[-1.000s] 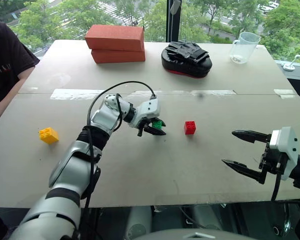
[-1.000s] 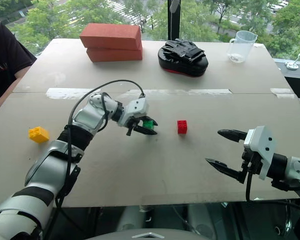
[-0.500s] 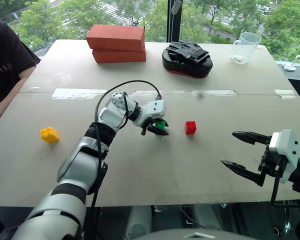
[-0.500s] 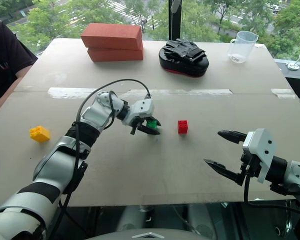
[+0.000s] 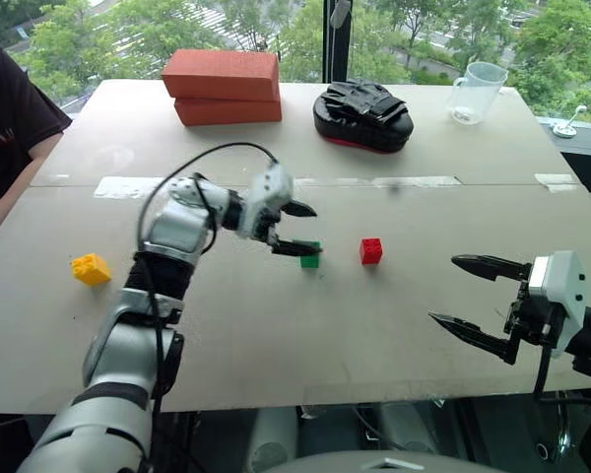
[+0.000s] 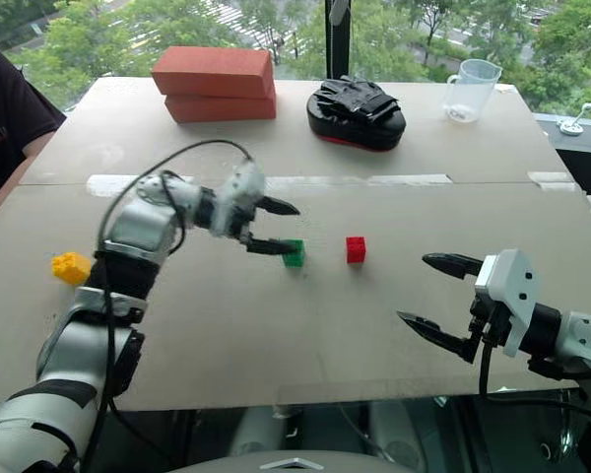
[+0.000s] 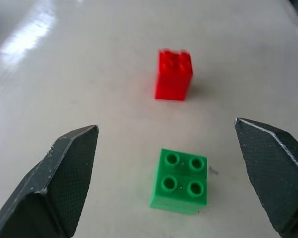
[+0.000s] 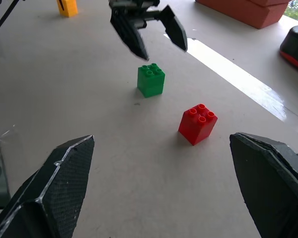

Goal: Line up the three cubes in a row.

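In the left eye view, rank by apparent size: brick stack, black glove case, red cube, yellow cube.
1. brick stack
2. black glove case
3. yellow cube
4. red cube

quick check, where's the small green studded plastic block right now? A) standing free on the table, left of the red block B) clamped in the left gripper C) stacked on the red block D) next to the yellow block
A: the small green studded plastic block stands on the table below the open left gripper fingers, untouched, apart from the small red studded plastic block on its right.
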Action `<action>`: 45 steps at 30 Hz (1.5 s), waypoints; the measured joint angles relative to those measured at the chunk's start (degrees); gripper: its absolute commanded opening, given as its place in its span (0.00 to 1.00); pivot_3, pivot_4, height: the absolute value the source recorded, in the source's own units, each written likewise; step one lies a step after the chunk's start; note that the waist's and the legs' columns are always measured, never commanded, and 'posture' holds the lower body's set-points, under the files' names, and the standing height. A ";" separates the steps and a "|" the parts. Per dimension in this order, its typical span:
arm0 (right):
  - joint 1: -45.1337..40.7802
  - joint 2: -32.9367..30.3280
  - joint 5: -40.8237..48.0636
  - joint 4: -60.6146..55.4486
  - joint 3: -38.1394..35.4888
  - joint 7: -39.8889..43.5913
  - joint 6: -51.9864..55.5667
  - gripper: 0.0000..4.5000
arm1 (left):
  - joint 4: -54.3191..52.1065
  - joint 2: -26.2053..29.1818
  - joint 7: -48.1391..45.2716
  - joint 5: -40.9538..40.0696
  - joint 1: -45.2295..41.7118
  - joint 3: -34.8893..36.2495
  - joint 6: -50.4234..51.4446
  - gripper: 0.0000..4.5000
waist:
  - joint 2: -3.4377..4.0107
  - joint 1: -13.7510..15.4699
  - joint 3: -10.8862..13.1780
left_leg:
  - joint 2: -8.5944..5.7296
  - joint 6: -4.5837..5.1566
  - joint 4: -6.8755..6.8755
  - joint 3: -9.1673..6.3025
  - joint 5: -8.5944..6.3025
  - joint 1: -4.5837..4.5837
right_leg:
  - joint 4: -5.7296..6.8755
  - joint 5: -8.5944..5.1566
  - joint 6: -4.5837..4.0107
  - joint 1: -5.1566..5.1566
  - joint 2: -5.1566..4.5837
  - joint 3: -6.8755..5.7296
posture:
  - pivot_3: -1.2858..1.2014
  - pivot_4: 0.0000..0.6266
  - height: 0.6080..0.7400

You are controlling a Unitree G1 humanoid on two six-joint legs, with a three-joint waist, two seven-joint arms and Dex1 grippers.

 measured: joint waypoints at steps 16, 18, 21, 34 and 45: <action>-24.07 6.82 0.43 14.36 19.89 6.92 -1.37 1.00 | -28.97 -1.00 54.03 1.89 33.05 46.40 28.08 0.99 | -0.35 2.02 -0.09 | -0.06 0.01 0.02 0.03 0.01 0.17 | -0.02 -0.02 -0.10 0.19 -0.41 -0.09 | 0.52 0.24 1.00; -26.00 6.83 -0.08 16.29 20.93 8.41 -1.66 1.00 | -30.78 -3.52 56.28 1.12 33.70 46.61 30.40 0.99 | -0.37 2.15 -0.11 | -0.05 0.00 0.03 -0.05 0.01 0.19 | 0.08 -0.10 -0.25 0.21 -0.39 -0.20 | 0.52 0.24 1.00; -27.23 6.82 -0.13 17.11 21.05 9.61 -1.78 1.00 | -31.35 -5.16 58.16 0.04 33.81 46.34 31.14 0.99 | -0.38 1.72 -0.12 | -0.01 -0.01 0.02 -0.07 0.02 0.25 | 0.15 -0.09 -0.27 0.21 -0.25 -0.17 | 0.52 0.24 1.00; -26.36 4.66 0.19 14.97 20.42 9.56 -0.76 1.00 | -21.29 -5.34 60.22 -0.34 34.66 40.70 23.76 0.46 | -0.37 1.60 -0.15 | 0.03 -0.01 -0.03 0.03 0.01 0.22 | 0.09 -0.09 -0.27 0.15 -0.31 -0.08 | 0.52 0.24 1.00; -19.89 3.58 0.21 12.15 17.10 7.58 -0.86 1.00 | -22.91 0.95 39.47 -9.90 33.22 30.97 14.85 0.29 | -0.32 1.79 -0.12 | 0.00 -0.02 -0.03 0.07 0.00 0.18 | 0.05 -0.10 -0.29 0.14 -0.46 -0.11 | 0.52 0.24 1.00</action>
